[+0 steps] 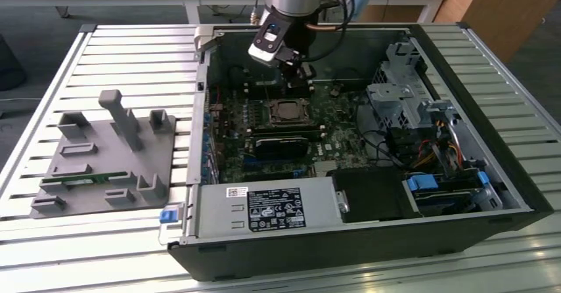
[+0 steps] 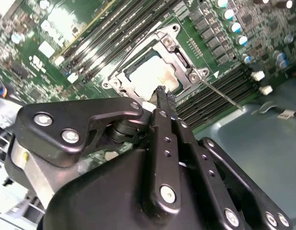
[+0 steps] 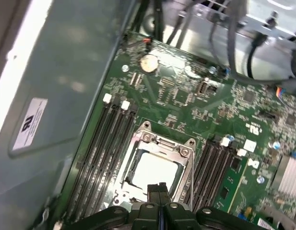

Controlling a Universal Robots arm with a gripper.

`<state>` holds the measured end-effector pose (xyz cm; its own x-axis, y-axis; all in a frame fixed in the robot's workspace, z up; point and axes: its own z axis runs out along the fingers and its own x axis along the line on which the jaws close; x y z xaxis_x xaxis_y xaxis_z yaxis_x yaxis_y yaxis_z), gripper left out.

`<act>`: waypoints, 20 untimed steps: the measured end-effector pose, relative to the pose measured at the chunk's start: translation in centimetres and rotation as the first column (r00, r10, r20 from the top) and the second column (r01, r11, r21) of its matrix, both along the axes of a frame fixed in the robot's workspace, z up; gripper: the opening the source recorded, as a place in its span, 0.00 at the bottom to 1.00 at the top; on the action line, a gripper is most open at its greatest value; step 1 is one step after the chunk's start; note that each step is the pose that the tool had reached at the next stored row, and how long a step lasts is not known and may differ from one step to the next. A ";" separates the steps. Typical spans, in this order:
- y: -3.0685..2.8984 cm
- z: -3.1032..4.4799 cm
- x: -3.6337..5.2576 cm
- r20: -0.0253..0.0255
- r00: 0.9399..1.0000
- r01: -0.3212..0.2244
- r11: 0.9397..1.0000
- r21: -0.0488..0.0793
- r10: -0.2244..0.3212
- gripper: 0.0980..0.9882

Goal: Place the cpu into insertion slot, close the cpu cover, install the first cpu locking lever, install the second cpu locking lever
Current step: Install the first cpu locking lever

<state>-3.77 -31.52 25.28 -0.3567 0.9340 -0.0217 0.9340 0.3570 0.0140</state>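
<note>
Two of the four steps looked done: the cpu (image 3: 155, 171) sat flat in the slot (image 1: 267, 112), about mid-board inside the case (image 1: 351, 253). The cover (image 3: 188, 167) lay down around it, and the metal top showed through the window in both wrist views. The gripper (image 2: 163, 96) was pinched fully narrow, tips pressed together and holding nothing. In the exterior view it hung over the far side of the socket. In both wrist views the tips sat right at the cover's edge, but I couldn't tell if they were touching it. One thin lever (image 2: 219, 93) stuck out from a socket corner, slanting across the memory slots (image 2: 234, 81). It looked unlatched to me, so my read was that the first locking lever was the step in hand. The second lever's state wasn't clear from these angles. Judgement on the move: closed tips work as a pusher here. They'd need to land on the rod itself, not on the cover or board parts, then press down and sideways so the rod tucks under its hook. The main risks were slipping off a thin round rod and clipping the memory slots beside it. The grey fixture (image 1: 105, 155) sat well apart on the table (image 1: 52, 76), at the exterior view's left.
</note>
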 end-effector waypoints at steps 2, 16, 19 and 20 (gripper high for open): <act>0.00 -0.01 0.00 0.000 0.999 -0.036 0.999 0.000 0.036 0.01; 0.00 -0.11 0.00 0.000 0.958 -0.287 0.958 0.000 0.287 0.01; 0.00 -0.12 0.00 0.000 0.941 -0.338 0.941 0.000 0.338 0.01; 0.00 -0.12 0.00 0.000 0.935 -0.356 0.935 0.000 0.356 0.01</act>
<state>-3.77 -31.52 25.16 -0.6655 0.7460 -0.0218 0.7459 0.6659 0.0140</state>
